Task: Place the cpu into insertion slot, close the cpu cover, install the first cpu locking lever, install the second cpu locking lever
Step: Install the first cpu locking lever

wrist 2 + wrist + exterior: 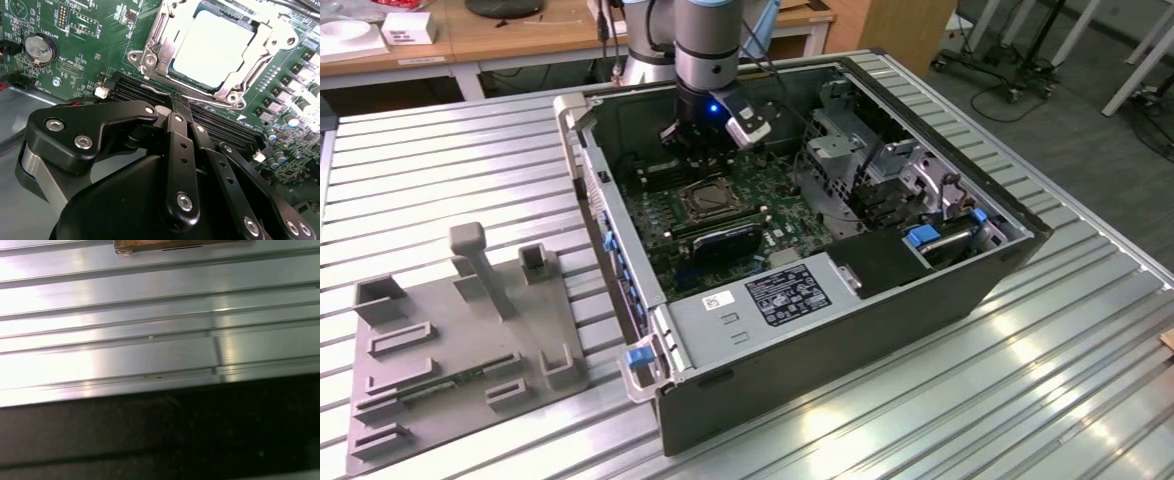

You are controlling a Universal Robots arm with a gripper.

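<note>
**Cover down on the chip, claw closed at the socket's edge**

The small square cpu with its flat grey metal face (212,47) lay seated in the square, silver-rimmed insertion slot (708,199), near the middle of the green motherboard (85,50). The thin silver cpu cover (159,47), a frame plate with a square window, appeared folded down around it, with the grey face showing through the window. Whether either locking lever was latched could not be made out.

The black claw (181,102) had its fingers pressed together with nothing between them. Its tips were aimed at the long black memory slots (135,90) just beside the socket's edge. This looked like lever work. A push with the closed tips would best land squarely on the lever bar, low and slow, and stay off the chip's face and the nearby board parts.

The open dark computer case (854,330) sat on the ribbed metal worktop (454,160).
</note>
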